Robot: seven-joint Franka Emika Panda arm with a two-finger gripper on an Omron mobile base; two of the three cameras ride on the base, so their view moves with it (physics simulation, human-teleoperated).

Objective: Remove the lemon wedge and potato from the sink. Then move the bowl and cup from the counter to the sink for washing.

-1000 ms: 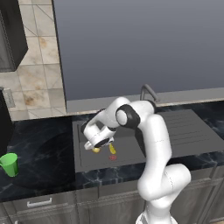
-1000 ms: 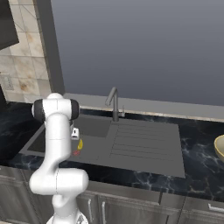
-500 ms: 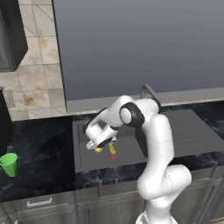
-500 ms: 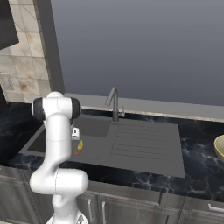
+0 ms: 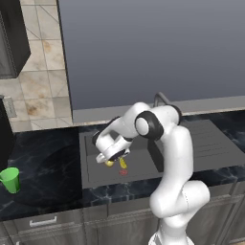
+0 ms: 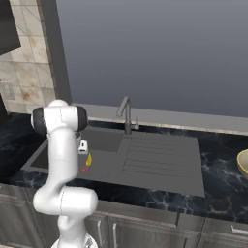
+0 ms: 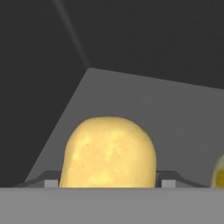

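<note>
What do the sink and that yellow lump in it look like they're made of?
The sink looks like dark grey matte composite or stone: flat, dull, with moulded drainboard ribs and no metallic shine. The yellow lump, the potato, looks like smooth, mottled yellow-tan skin, faintly speckled; being rendered, it could equally pass for plastic.

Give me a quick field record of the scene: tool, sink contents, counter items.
tool: low in the sink, fingers either side of the potato; grip cannot be confirmed
potato: in basin, between the fingers
lemon wedge: on basin floor beside the potato, near the red drain
cup: upright on counter, left of sink
bowl: on counter, right of drainboard, partly cut off by frame edge
</note>
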